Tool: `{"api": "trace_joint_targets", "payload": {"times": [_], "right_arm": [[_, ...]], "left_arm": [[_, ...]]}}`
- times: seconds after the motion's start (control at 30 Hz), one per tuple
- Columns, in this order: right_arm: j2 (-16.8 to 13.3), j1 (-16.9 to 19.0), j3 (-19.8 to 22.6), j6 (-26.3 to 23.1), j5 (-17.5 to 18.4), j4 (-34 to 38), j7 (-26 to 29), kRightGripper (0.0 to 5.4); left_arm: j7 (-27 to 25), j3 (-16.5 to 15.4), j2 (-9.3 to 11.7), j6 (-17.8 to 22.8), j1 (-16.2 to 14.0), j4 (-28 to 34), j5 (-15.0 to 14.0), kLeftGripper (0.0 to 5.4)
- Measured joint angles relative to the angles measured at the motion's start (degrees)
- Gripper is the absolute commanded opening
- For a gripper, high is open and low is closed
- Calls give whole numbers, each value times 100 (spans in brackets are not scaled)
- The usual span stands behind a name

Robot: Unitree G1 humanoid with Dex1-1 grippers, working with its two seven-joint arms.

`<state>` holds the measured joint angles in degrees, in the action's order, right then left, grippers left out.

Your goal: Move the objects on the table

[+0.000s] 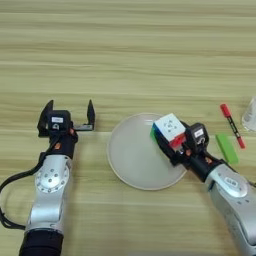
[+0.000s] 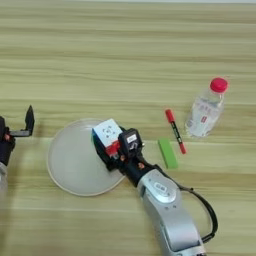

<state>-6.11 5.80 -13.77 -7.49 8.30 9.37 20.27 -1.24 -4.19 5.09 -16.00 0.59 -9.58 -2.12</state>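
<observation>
Seeing wide light wooden table (image 2: 125, 45), horizontal grain stripes. Round white plate (image 2: 70, 160) flat on it, near centre. Red marker pen (image 2: 175, 131) lying right of plate, flat green block (image 2: 167, 153) just beside pen. Clear plastic bottle (image 2: 204, 111), red cap, further right, tilted; can't tell if standing or lying.

L gripper (image 1: 69, 113) fingers spread, idle; R gripper (image 1: 167, 139) fingers clamped.
</observation>
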Motion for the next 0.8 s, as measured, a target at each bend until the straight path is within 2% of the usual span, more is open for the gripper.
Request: {"api": "trace_joint_targets", "payload": {"times": [0.7,0.73,0.8], "right_arm": [[172,-20,-322,7,-168,-329,-8,332],[177,-24,-330,11,-192,-334,-8,361],[182,-27,-336,19,-220,-339,-9,385]], "left_arm": [[8,6,-5,1,-2,4,7,540],[8,6,-5,1,-2,4,7,540],[8,6,-5,1,-2,5,7,540]]}}
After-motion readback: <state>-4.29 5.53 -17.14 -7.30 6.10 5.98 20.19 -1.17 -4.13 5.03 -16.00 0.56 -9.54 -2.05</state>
